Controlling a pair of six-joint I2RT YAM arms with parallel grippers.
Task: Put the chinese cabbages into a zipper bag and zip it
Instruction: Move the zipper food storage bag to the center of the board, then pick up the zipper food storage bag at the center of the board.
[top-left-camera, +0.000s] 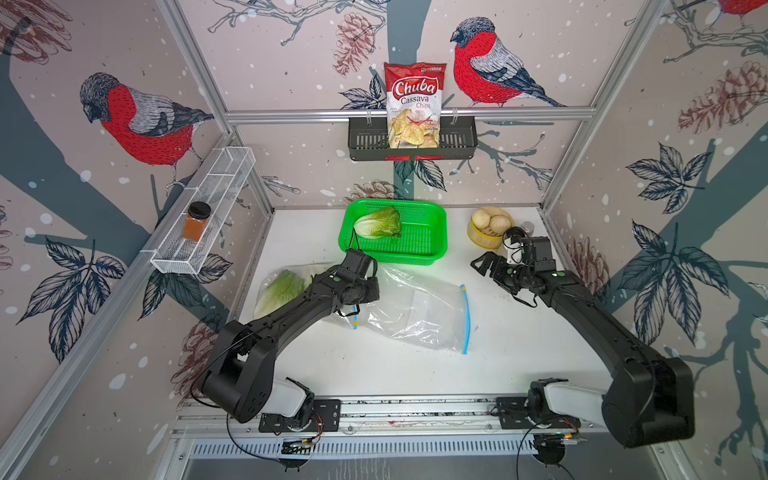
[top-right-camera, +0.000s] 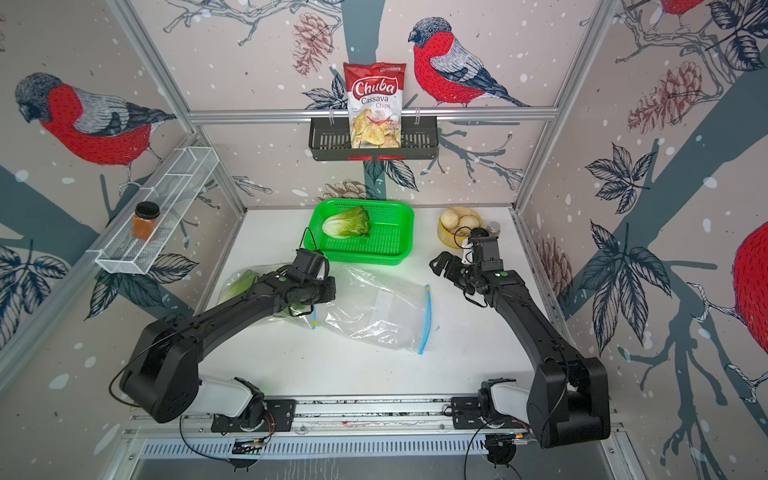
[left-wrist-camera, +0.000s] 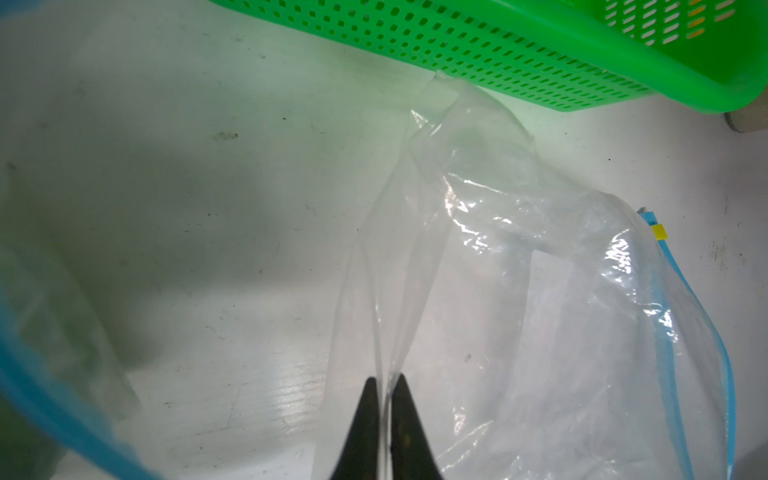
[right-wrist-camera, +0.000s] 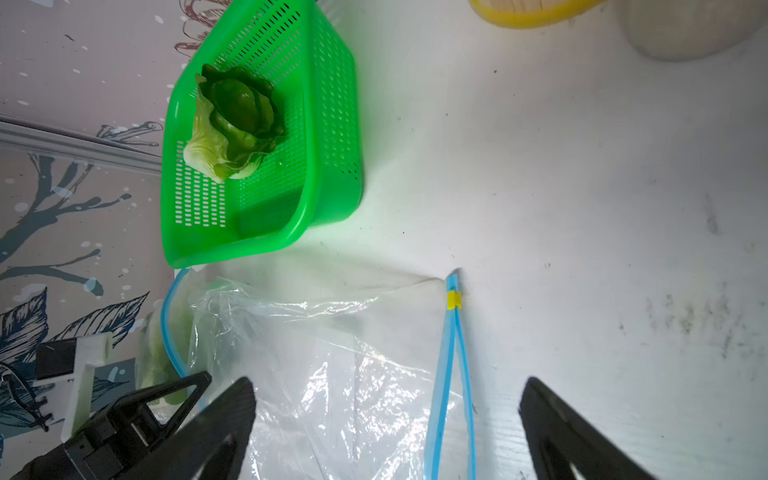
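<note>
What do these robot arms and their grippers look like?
The left arm and right arm are matte black with white base segments, green wrist dots and thin looping black cables. The left gripper and right gripper have tapering black fingers.

Setting: you are looking into a boxed-in robot test cell.
Walls: bird-print panels (top-left-camera: 137, 124) in aluminium framing (top-left-camera: 291, 115).
Base: both arms' mounts (top-left-camera: 299, 415) bolted to a rail (top-left-camera: 415, 409) at your worktop's (top-left-camera: 519, 332) near edge.
</note>
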